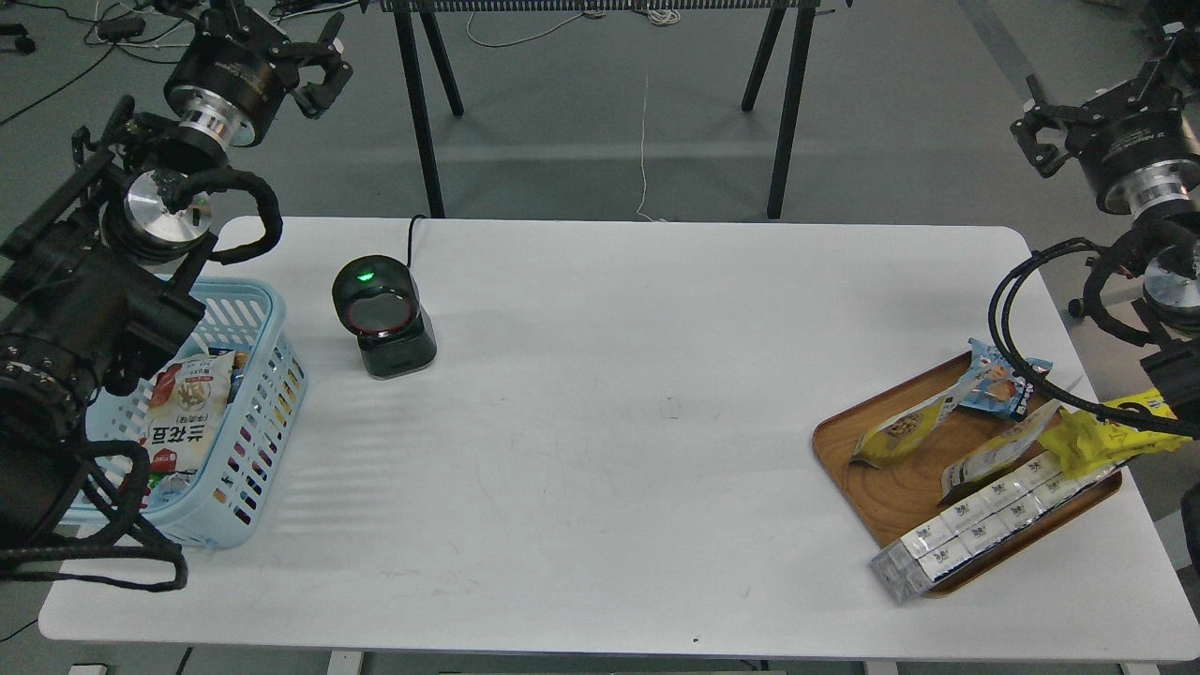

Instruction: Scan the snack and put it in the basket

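One white table [600,394] with rounded corners carries one scanner, one basket and one tray. The basket [267,375] is light blue plastic, rectangular with rounded corners and slotted sides, at the table's left edge, partly hidden by the left arm. In it lies one white-and-red bag [187,412] with Korean lettering; something else colourful lies under it, but I cannot tell what. The scanner [382,319] is black and glossy, with a round red-rimmed window and a green light on top; it stands just right of the basket, its cable running to the far edge.

The tray [891,487] is brown wood, oval-cornered, at the right. On it I count five packs: the snack [905,431], a second similar pouch [998,452], a small blue packet [998,380], a crumpled bright yellow packet [1102,436], and a long clear-wrapped block of small cartons [984,525] hanging over the tray's near rim.

The snack is a flat yellow-and-white pouch picturing tan nuts. It lies in the tray's far-left part, its long axis running diagonally from near-left to far-right.

The left gripper [323,70] hangs above the floor beyond the table's far-left corner, fingers parted, holding nothing. The right gripper [1041,141] hovers off the far-right corner, fingers spread, also empty
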